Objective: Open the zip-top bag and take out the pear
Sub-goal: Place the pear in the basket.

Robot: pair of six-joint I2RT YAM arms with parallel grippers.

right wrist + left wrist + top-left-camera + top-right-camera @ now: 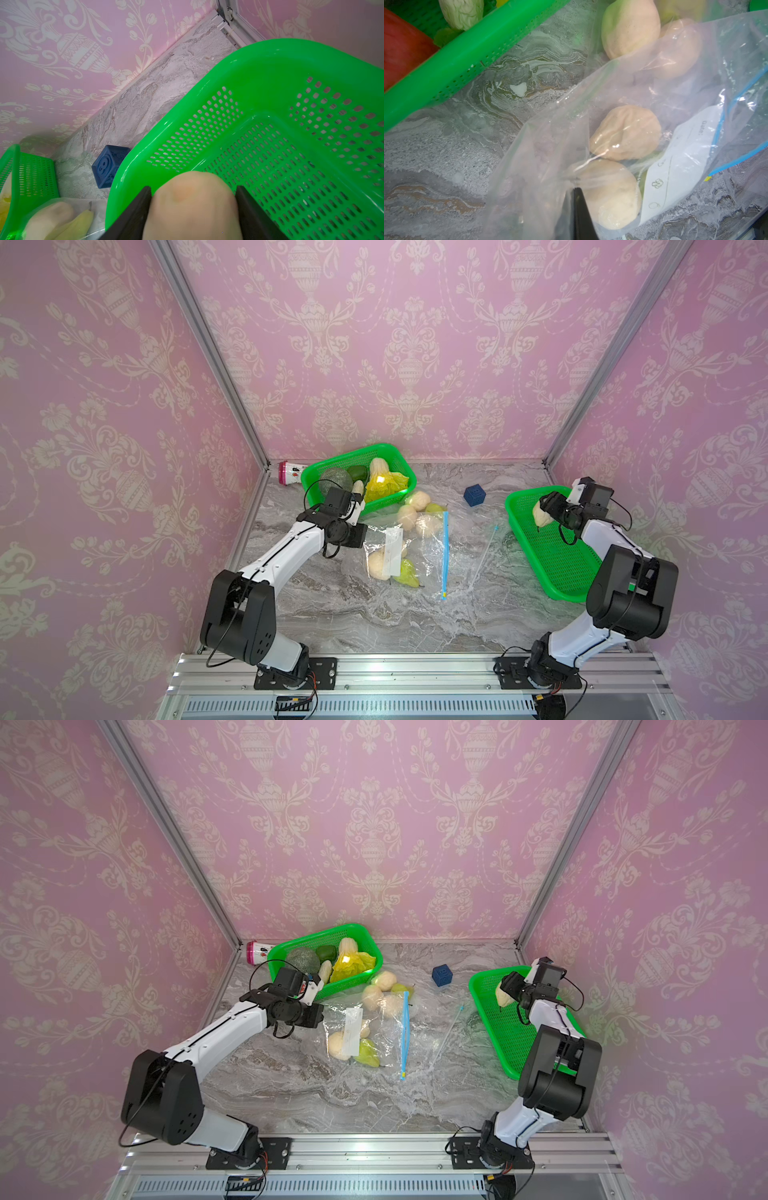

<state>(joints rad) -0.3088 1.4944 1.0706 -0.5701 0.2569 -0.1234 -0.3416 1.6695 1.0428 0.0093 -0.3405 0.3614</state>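
Walls (pixel 415 344): pink, cream urn-and-leaf damask. Tabletop (pixel 374 614): grey marble, white and tan veins. Far basket (pixel 467 60), right basket (pixel 557 564): bright green, dotted with holes. Bag (pixel 428 547): clear; zip strip (pixel 446 547) light blue; label (pixel 392 549) white, grey print. Bagged pear (pixel 407 577): yellow-green. Held pear (pixel 541 516): pale cream. Cube (pixel 474 495): dark blue. Bottle (pixel 291 473): pink, white.

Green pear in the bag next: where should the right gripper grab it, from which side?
Likely across the belly of the green pear, entering from the robot's right past the blue zip strip: a pale pear crowds its left, where the left gripper pinches the bag.
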